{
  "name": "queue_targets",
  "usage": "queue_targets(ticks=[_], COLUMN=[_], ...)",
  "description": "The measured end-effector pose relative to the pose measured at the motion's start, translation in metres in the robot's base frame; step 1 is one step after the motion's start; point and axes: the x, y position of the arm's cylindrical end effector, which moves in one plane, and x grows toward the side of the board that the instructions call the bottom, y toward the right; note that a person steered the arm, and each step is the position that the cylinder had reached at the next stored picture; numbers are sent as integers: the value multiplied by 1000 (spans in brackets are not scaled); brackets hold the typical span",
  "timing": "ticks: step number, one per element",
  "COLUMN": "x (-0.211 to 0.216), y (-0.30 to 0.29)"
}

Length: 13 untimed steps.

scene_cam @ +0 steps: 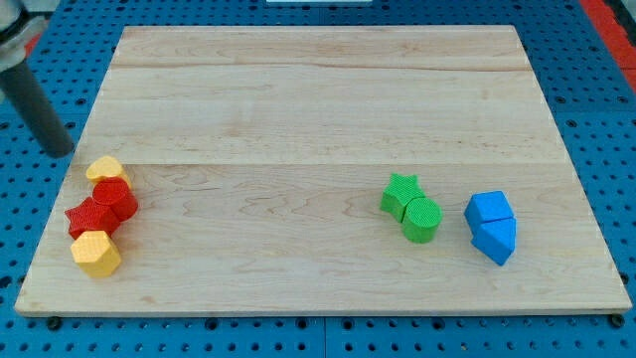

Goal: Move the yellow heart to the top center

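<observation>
The yellow heart [104, 169] lies at the view's left edge of the wooden board [318, 99], at the top of a tight cluster. Just below it sit a red cylinder [116, 198], a red star [87, 217] and a yellow hexagon [96, 253]. My rod comes down at the view's far left; my tip [62, 151] rests just off the board's left edge, a short way up and left of the yellow heart, not touching it.
A green star [400, 193] and a green cylinder [422, 220] touch at the right of centre. A blue block [490, 208] and a blue triangle [496, 239] sit further right. Blue pegboard [596, 99] surrounds the board.
</observation>
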Motion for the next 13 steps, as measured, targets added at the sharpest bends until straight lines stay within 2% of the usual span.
queue_targets(ticks=[1,2,3,5,7,8,9,10,11,12,13], x=[36,46,15,2,-41,-42,-37,-6,0,-8,-35], y=[0,23,84,164,256,297,307,309,309,319,322])
